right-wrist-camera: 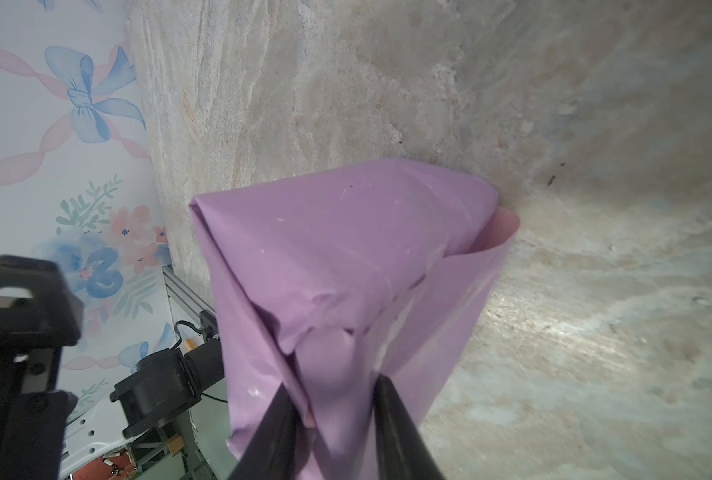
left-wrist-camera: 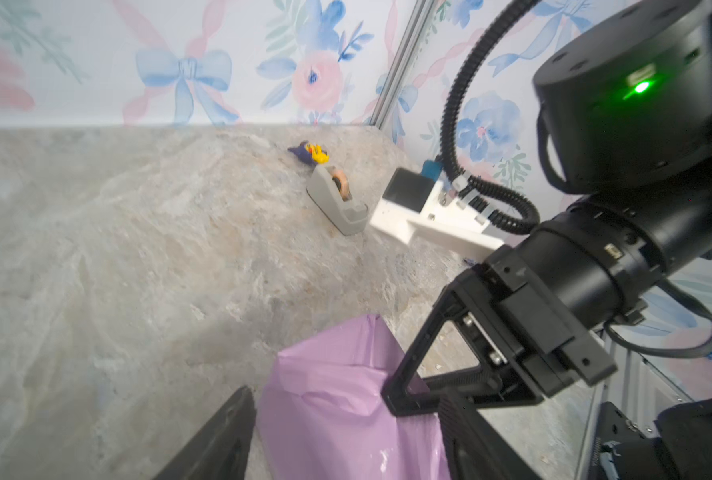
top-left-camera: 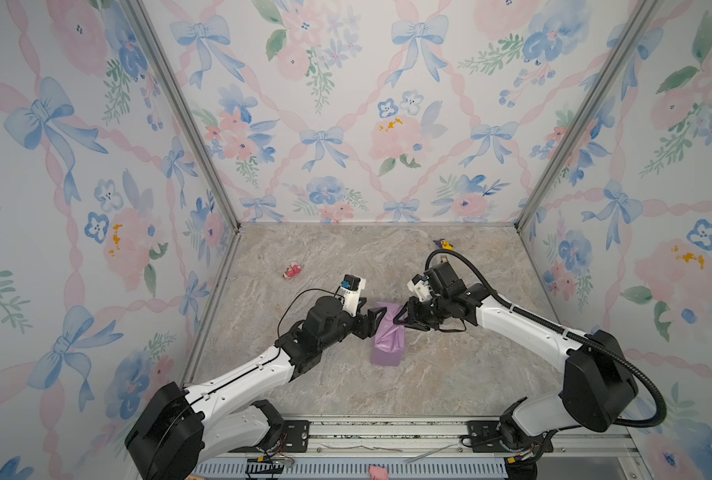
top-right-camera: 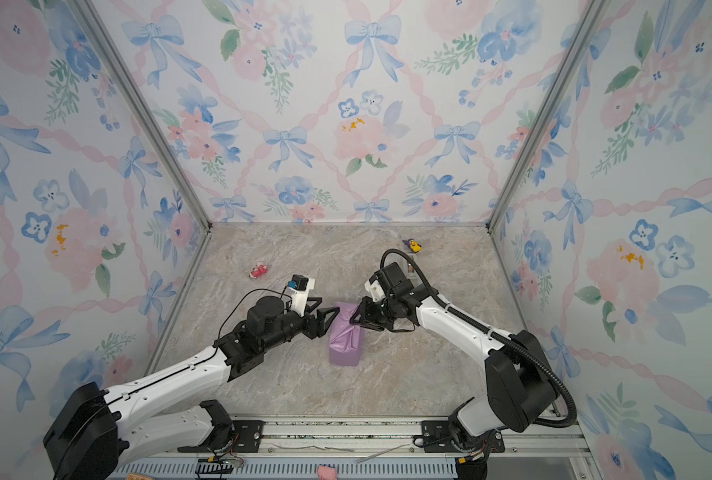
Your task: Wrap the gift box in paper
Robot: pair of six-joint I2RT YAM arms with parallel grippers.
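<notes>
The paper point(top-left-camera: 387, 338), folded into a lilac block: right gripper point(right-wrist-camera: 333, 399) clamps its end fold; left gripper point(left-wrist-camera: 346, 397), jaws apart, is above and beside the same end.

Enclosure, three walls: far wall point(top-left-camera: 346, 104), left wall point(top-left-camera: 55, 208), right wall point(top-left-camera: 657, 187), all papered with blue bows, pink ribbons and flowers. Aluminium left post point(top-left-camera: 185, 120), right post point(top-left-camera: 573, 120). Surface point(top-left-camera: 325, 249): beige-grey marble pattern. Metal rail point(top-left-camera: 387, 432) along near edge. Light even, soft.
</notes>
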